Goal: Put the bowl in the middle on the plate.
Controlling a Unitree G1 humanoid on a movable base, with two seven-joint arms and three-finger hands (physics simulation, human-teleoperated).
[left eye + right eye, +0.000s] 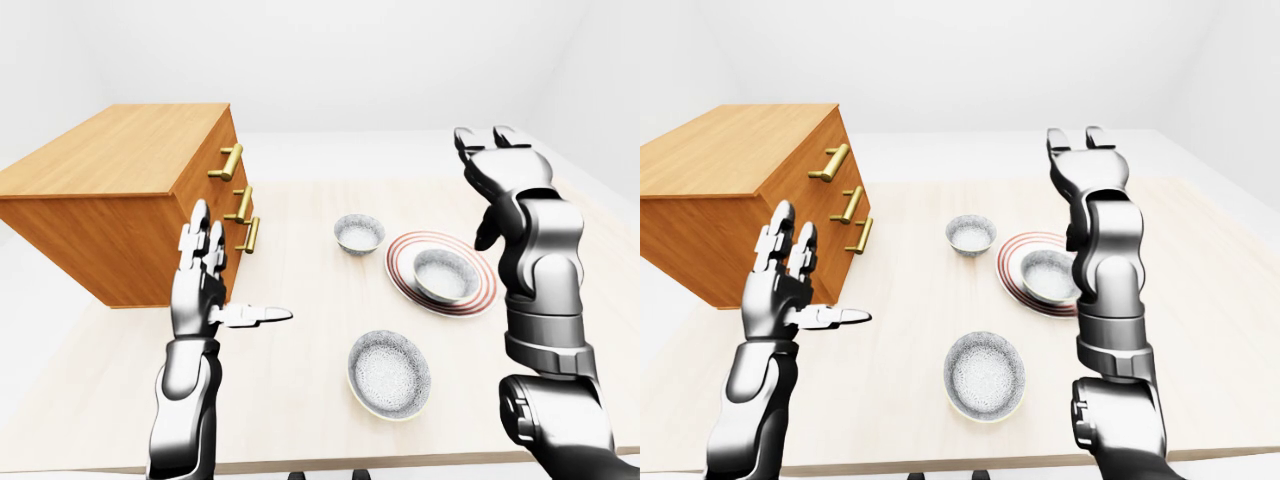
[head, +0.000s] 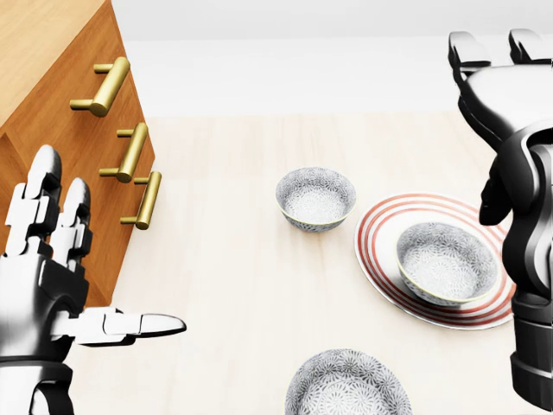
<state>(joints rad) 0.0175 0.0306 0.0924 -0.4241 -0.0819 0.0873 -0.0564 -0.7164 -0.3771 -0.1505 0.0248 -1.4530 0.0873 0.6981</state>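
Nearest the camera, a speckled bowl (image 1: 389,373) sits upright close to the tabletop's (image 1: 300,300) near edge, its mouth facing up. Beyond it, toward the tabletop's right side, the middle bowl (image 2: 446,264) rests upright inside the red-ringed plate (image 2: 380,259), slightly off the plate's centre toward its right rim; being round, it has no long axis to speak of, and its opening points straight up. A third bowl (image 2: 315,197) stands just beside the plate's upper left rim, apart from it, also mouth up.

Above the plate's right portion the right hand (image 1: 498,150) is raised well clear of the tabletop, its fingers spread and holding nothing. The forearm below it hides part of the plate's right rim in the head view. On the left side, the left hand (image 1: 205,275) is likewise lifted, with fingers pointing up and thumb stretched sideways toward the bowls, empty and touching nothing.

At the tabletop's far left corner stands a wooden drawer chest (image 1: 120,200) with three brass handles (image 2: 134,151) facing the bowls.
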